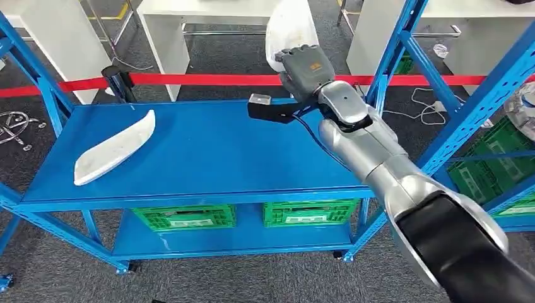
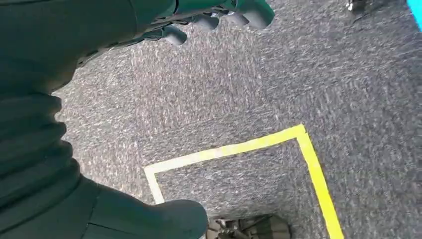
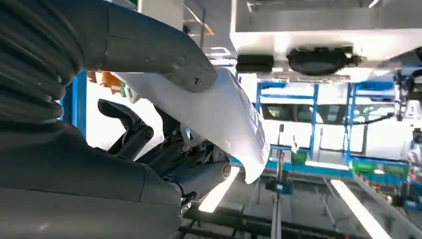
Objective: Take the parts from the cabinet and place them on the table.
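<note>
Head view: the right hand [image 1: 304,68] reaches out past the far edge of the blue shelf [image 1: 208,158], its fingers closed around a white part [image 1: 289,28] that stands up above the knuckles and out beyond the fingertips. A second white part [image 1: 115,151], long and curved, lies flat on the shelf top, well apart from the hand on the thumb side. Beyond the fingers a red barrier tape [image 1: 189,79] runs across, with white tables [image 1: 165,25] behind it. Under the shelf top sit green crates [image 1: 184,216] on the lower level.

Left wrist view: the left hand [image 2: 219,15] hangs over grey carpet [image 2: 278,84]. Its dark fingers [image 2: 249,12] bend only slightly inward with nothing between them, though the hand is partly cut off at the frame edge; it is open, with the fingers far apart from the thumb. A yellow floor line [image 2: 229,149] forms a corner on the carpet past the fingertips.

Right wrist view: the thick grey thumb [image 3: 164,50] presses onto one face of the white part [image 3: 224,114], and the darker fingers [image 3: 124,119] back it from the other side, clamping it. The part's pointed end juts out beyond the fingertips. Blue racking [image 3: 308,114] stands in the bright background.
</note>
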